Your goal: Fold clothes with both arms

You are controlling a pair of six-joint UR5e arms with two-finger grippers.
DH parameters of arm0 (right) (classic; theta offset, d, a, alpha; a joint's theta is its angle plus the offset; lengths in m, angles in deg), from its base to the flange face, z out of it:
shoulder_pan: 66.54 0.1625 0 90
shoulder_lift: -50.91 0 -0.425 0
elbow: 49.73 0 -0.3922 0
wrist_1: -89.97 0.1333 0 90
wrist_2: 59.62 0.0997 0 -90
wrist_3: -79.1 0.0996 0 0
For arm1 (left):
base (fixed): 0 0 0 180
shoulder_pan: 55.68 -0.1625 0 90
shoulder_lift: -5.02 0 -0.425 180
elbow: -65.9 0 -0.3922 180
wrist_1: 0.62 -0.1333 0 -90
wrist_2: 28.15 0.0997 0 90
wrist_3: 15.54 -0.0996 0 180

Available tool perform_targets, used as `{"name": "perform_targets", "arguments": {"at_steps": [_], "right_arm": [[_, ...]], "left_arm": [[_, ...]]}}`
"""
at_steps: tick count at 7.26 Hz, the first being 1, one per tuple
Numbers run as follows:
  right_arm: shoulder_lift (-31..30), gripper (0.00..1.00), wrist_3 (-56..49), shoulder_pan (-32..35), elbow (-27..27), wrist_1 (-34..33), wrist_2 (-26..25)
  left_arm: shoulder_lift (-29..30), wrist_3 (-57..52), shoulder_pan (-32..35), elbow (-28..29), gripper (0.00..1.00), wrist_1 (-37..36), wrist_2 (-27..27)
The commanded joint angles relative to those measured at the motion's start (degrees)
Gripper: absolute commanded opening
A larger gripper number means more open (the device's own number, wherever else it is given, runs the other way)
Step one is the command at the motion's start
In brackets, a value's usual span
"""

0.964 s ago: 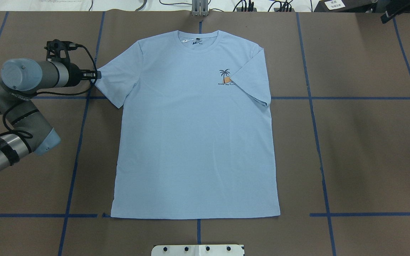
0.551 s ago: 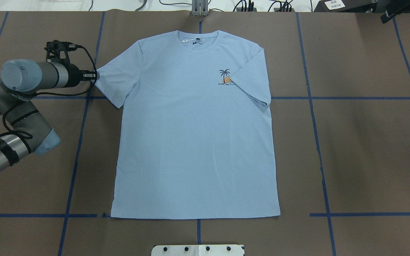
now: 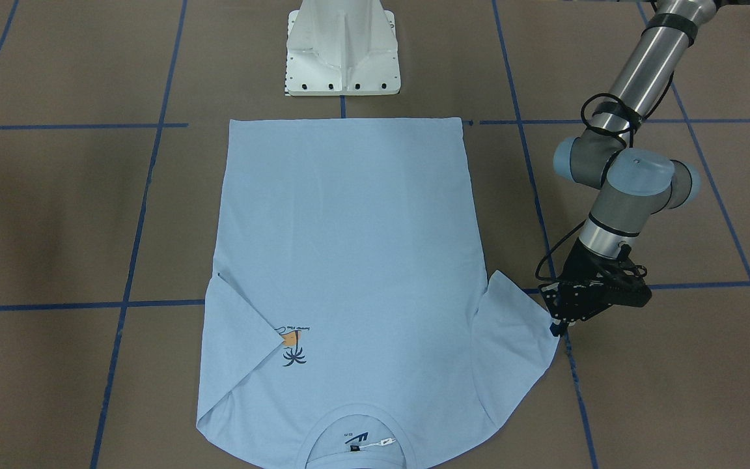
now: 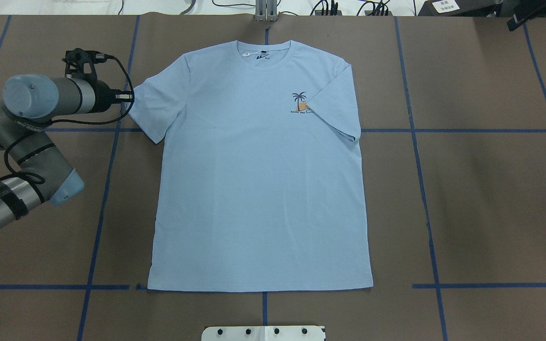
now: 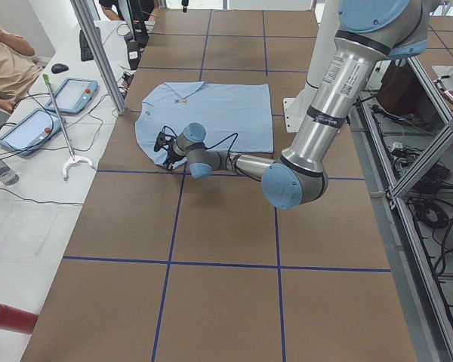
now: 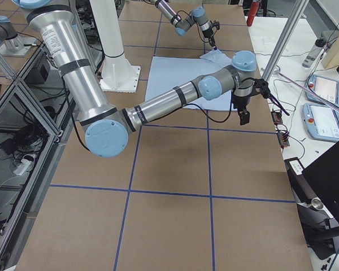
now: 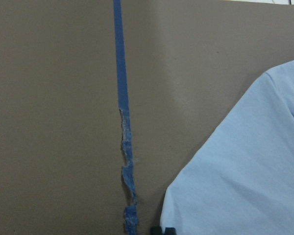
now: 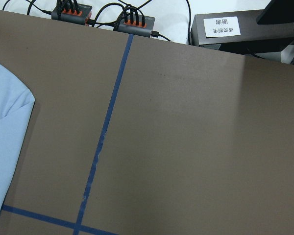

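The light blue T-shirt point(image 4: 259, 180) lies flat and face up on the brown table, collar and label at the far edge. Its palm-tree print point(image 4: 300, 103) is partly covered by one sleeve point(image 4: 337, 106), which is folded in over the chest. The other sleeve point(image 4: 152, 106) spreads out flat. My left gripper point(image 4: 131, 96) is shut on that sleeve's outer hem, also in the front view point(image 3: 555, 326). In the left wrist view the sleeve point(image 7: 245, 176) fills the right side. My right gripper point(image 6: 244, 116) shows only in the exterior right view, off the shirt; it is open.
The white pedestal base point(image 3: 342, 49) stands behind the shirt's bottom hem. Blue tape lines point(image 4: 107, 156) cross the table. Power strips and cables point(image 8: 103, 17) lie along the far edge. A side table holds tablets point(image 5: 79, 94), with an operator point(image 5: 7, 60) beside it.
My left gripper has shifted slightly toward the far edge while holding the sleeve hem. The sleeve's outer edge has drawn up with it. The rest of the shirt has not moved.
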Motion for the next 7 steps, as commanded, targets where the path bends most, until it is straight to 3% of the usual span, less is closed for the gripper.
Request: {"name": "perform_targets", "arguments": {"at_steps": [1, 3, 5, 7], "right_arm": [[0.0, 1.00, 0.0, 0.0, 0.0, 0.0, 0.0], [0.0, 1.00, 0.2, -0.1, 0.2, 0.0, -0.1], [0.0, 1.00, 0.3, -0.1, 0.2, 0.0, -0.1], [0.0, 1.00, 0.4, -0.1, 0.2, 0.0, -0.1]], "left_arm": [[4.1, 3.6, -1.9, -5.5, 0.00, -12.2, 0.9], [13.1, 8.2, -7.0, -5.3, 0.00, -27.4, 6.6], [14.7, 9.7, -7.4, -4.4, 0.00, -28.4, 6.7], [18.3, 10.6, -7.5, 0.3, 0.00, -28.3, 6.7]]}}
